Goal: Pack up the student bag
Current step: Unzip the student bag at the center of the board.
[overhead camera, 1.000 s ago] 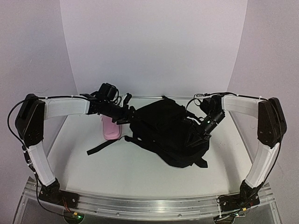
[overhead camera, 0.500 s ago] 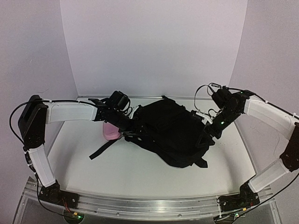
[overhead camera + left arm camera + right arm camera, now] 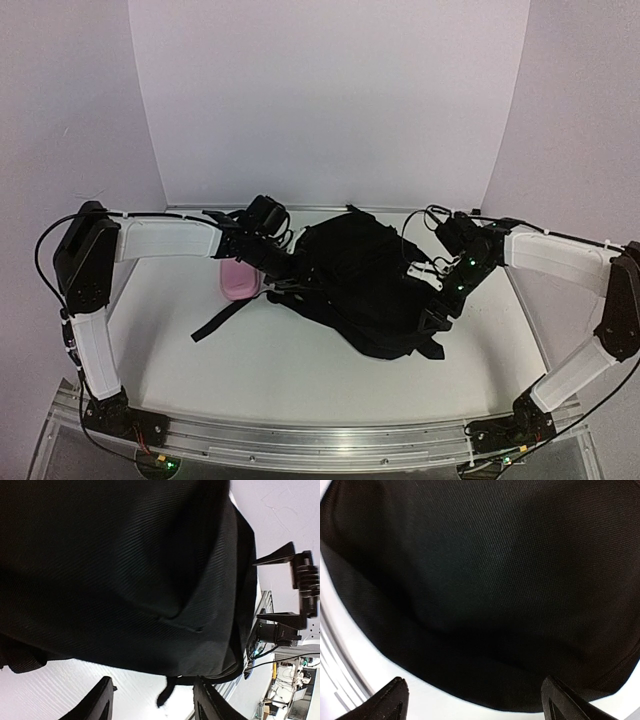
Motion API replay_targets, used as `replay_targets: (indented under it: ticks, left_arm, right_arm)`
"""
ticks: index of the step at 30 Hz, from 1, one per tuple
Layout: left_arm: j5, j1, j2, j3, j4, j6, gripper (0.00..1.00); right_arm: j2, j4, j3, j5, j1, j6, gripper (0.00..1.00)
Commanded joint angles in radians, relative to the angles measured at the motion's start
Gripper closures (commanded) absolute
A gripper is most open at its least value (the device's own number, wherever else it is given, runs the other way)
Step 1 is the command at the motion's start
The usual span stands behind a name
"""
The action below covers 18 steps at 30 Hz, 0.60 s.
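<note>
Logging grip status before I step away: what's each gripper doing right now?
Left gripper: open, holding nothing, close against the student bag.
Right gripper: open, holding nothing.

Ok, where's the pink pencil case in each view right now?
Top external: pink pencil case left of centre, at the left side of the student bag.
Left wrist: not in it.
Right wrist: not in it.
Shared landmark: the student bag, filling both wrist views.

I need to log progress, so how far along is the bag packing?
Done: nothing visible; the pink pencil case lies on the table beside the student bag. In hand: left gripper and right gripper, both open, flank the bag, holding nothing. Left: getting the case into the bag.
</note>
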Motion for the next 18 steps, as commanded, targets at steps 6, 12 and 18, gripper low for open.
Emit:
replay_targets:
  ticks: [6,12,18]
  left_arm:
    - [-0.001,-0.012,-0.005,0.068,0.002,-0.016,0.77]
    - [0.000,-0.027,-0.055,0.023,0.007,-0.024,0.98]
    - [0.014,-0.062,-0.086,-0.035,0.014,-0.025,1.00]
  right_arm:
    - [0.010,0.079,-0.047,0.075,0.026,0.010,0.12]
    - [0.034,0.107,-0.054,0.071,0.050,0.036,0.17]
    - [0.070,0.151,-0.048,0.066,0.074,0.074,0.23]
